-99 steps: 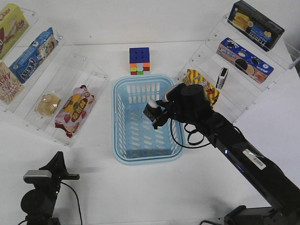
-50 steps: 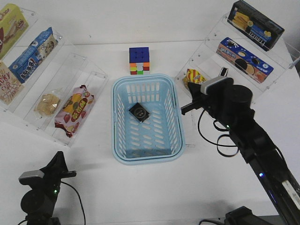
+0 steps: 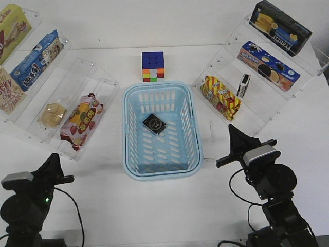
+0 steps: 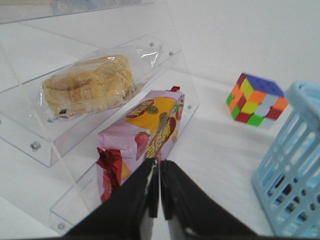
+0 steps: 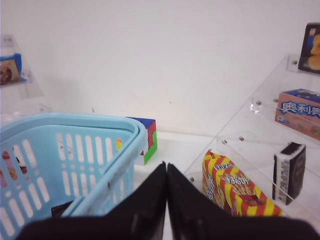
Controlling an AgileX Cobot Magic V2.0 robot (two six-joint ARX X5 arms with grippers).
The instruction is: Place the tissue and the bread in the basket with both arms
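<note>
White table [image 3: 154, 206] fills the front view, with clear acrylic shelves [image 3: 77, 103] stepped along both sides. Largest item: basket [image 3: 132, 154], light blue, slotted, centred on the table. Change since a second ago: the right arm, then empty beside the right shelves, has pulled back to its own near corner; the tissue [image 3: 154, 123] still lies flat on the basket floor, toward the far half. Tissue half of the task judged complete. Right gripper [image 5: 166, 172]: fingers together, nothing between them, pointing past the basket's right rim. Left gripper [image 4: 159, 170]: fingers also together and empty, low at the near left corner, aimed at the left shelves. Strawberry-print packet [image 4: 142, 145] sits on the lowest left shelf, directly ahead of the left gripper. Bread [image 4: 90, 85], in clear wrap, rests on the shelf one step above and behind that packet, untouched. Rubik's cube [image 3: 153, 67] stands just beyond the basket's far rim. Remaining step, as judged: left arm must open, reach over the packet, and take the bread.
</note>
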